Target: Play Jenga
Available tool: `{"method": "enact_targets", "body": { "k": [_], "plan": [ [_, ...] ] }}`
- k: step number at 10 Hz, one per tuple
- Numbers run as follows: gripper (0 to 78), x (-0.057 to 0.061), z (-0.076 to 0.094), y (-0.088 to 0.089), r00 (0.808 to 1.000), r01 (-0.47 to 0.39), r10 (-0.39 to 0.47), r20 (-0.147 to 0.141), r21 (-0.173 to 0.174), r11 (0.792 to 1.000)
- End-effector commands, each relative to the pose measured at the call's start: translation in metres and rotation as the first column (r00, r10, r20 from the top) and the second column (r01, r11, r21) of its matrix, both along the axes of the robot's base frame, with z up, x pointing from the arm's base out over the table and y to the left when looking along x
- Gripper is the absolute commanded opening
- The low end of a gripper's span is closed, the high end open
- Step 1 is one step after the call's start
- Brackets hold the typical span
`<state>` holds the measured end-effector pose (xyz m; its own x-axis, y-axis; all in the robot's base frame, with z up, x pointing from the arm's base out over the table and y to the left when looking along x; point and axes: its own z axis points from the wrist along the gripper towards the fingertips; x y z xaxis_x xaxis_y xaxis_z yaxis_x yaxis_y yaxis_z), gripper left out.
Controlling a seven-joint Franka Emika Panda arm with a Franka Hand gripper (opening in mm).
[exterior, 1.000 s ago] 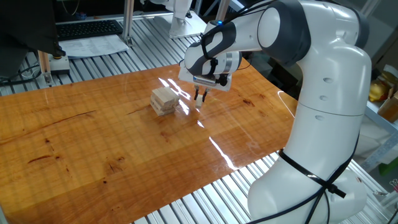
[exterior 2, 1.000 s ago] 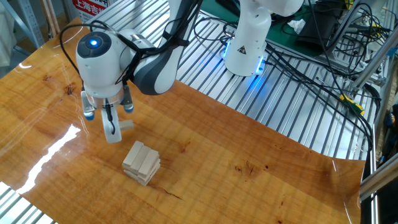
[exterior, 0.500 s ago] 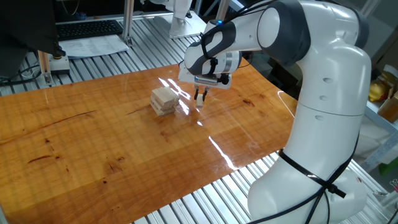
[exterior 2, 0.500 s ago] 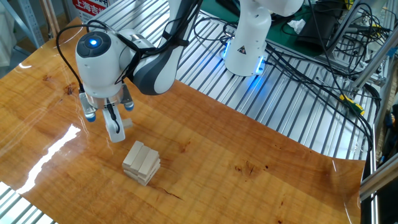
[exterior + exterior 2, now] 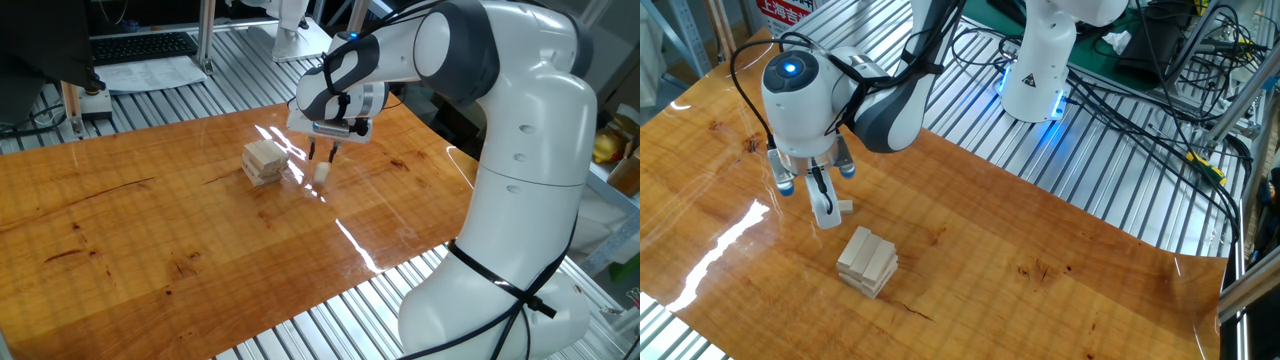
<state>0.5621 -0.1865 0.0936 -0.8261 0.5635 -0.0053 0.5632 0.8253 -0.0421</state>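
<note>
A small stack of pale wooden Jenga blocks (image 5: 264, 161) sits in crossed layers on the glossy worktop (image 5: 150, 230). A single matching block (image 5: 323, 172) lies just beside it, at about three o'clock in one fixed view, apart from the stack.

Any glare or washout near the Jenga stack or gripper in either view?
One fixed view: bright streaks of glare cross the table from beside the Jenga stack past the gripper toward the near edge; the stack itself stays readable. The other fixed view: the glare patch sits left of the gripper, clear of the stack.
</note>
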Motion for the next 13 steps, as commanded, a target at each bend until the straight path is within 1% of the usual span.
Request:
{"method": "enact_targets", "body": {
  "k": [1, 6, 7, 12, 13],
  "plan": [
    [77.3, 0.0014, 0.0017, -0.0008, 1.0, 0.002, -0.002, 0.004, -0.001, 1.0],
    [77.3, 0.0014, 0.0017, -0.0008, 1.0, 0.002, -0.002, 0.004, -0.001, 1.0],
    [77.3, 0.0056, 0.0099, -0.0021, 0.997, -0.079, 0.079, 0.0, 0.006, 0.997],
    [77.3, 0.0053, 0.0102, -0.0017, 0.995, -0.097, 0.097, -0.002, 0.018, 0.995],
    [77.3, 0.0046, 0.0108, -0.0008, 0.995, -0.098, 0.098, 0.0, 0.027, 0.995]
  ]
}}
